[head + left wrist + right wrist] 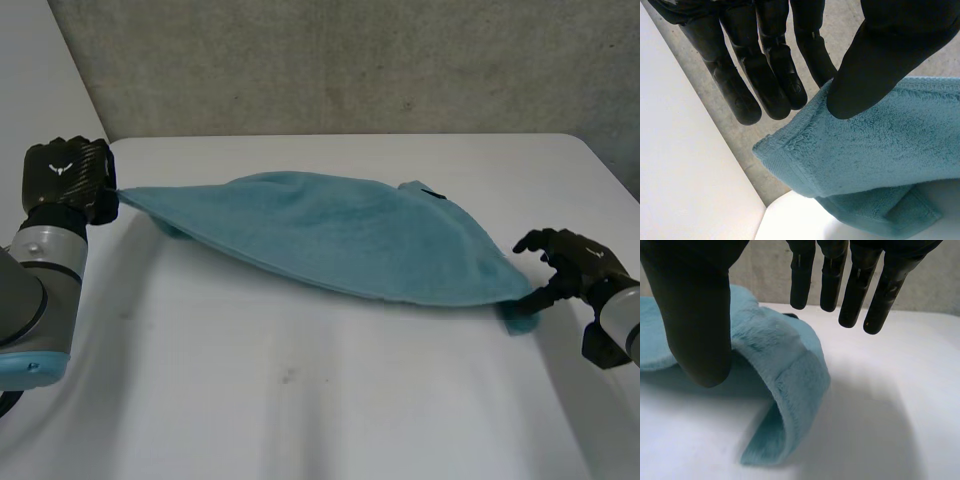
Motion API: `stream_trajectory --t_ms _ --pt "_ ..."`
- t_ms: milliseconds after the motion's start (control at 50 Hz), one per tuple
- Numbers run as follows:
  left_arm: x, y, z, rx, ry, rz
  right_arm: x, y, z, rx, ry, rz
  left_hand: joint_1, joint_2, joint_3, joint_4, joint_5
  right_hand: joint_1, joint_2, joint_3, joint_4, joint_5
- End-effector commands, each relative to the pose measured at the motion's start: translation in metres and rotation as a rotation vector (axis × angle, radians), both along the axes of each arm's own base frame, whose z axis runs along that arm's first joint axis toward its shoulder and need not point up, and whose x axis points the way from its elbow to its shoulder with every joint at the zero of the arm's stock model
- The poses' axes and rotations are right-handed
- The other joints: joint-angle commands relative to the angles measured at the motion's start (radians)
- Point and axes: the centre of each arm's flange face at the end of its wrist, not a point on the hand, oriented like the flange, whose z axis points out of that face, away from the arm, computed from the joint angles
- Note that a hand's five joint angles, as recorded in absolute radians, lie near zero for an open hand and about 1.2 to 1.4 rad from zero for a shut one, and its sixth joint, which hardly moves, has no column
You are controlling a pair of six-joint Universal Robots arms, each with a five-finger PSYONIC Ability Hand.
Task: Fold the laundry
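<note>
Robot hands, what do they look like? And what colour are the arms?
The left hand and the right hand are black, with long slim fingers and a thick thumb. A small white mark sits on the left hand's back. The left arm is grey and rounded, with a light-blue cap.

Plain teal towel (340, 235), small black tag (432, 192), white table (300, 400), speckled grey wall (350, 60).

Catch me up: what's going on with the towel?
The robot is working on a teal towel stretched across the white table between its two hands. The left hand pinches one corner between its thumb and a finger, just past the table's edge. The right hand is at the opposite corner with its fingers straight and off the cloth. Its thumb is beside the curled-over corner, with no visible grip there.
</note>
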Motion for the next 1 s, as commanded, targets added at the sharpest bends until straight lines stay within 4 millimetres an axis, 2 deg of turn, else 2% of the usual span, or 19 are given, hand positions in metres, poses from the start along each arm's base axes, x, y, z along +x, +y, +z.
stream_trajectory --t_ms 20,180,300,360,460,560,680,780,1000 --pt "0.001 0.000 -0.001 0.004 0.005 0.003 -0.007 0.009 -0.005 0.009 0.004 -0.023 0.252 0.195 0.200 0.200 0.261 0.049 -0.006 0.000 0.008 0.007" --pt "0.001 0.000 -0.001 0.006 0.004 0.000 -0.008 0.000 -0.004 -0.053 0.000 -0.030 0.252 0.195 0.200 0.200 0.261 0.075 0.020 0.027 0.035 0.033" --pt "0.001 0.001 -0.002 0.009 0.004 0.000 -0.009 -0.011 -0.019 -0.010 0.003 -0.035 0.252 0.195 0.200 0.200 0.261 0.084 0.029 0.036 0.043 0.042" --pt "0.001 0.001 -0.002 0.009 0.004 0.002 -0.010 -0.010 -0.025 0.009 0.013 -0.038 0.252 0.195 0.200 0.200 0.261 0.084 0.029 0.036 0.043 0.042" --pt "0.001 0.001 -0.002 0.009 0.004 0.002 -0.010 -0.006 -0.019 -0.007 0.029 -0.029 0.252 0.195 0.200 0.200 0.261 0.131 0.076 0.083 0.090 0.089" --pt "0.001 0.001 -0.002 0.009 0.004 0.000 -0.010 -0.002 -0.016 -0.046 0.144 0.017 0.252 0.195 0.200 0.200 0.261 0.201 0.147 0.153 0.161 0.159" --pt "0.000 0.002 -0.003 0.012 0.003 -0.001 -0.010 -0.002 -0.018 -0.059 0.197 0.040 0.252 0.195 0.200 0.200 0.261 0.245 0.191 0.197 0.205 0.203" --pt "0.000 0.002 -0.004 0.015 0.003 -0.003 -0.009 -0.007 -0.032 -0.028 0.219 0.052 0.252 0.195 0.200 0.200 0.261 0.292 0.238 0.244 0.252 0.250" --pt "0.001 0.003 -0.005 0.018 0.002 -0.001 -0.009 -0.016 -0.040 -0.025 0.222 0.051 0.252 0.195 0.200 0.200 0.261 0.301 0.246 0.253 0.261 0.259"
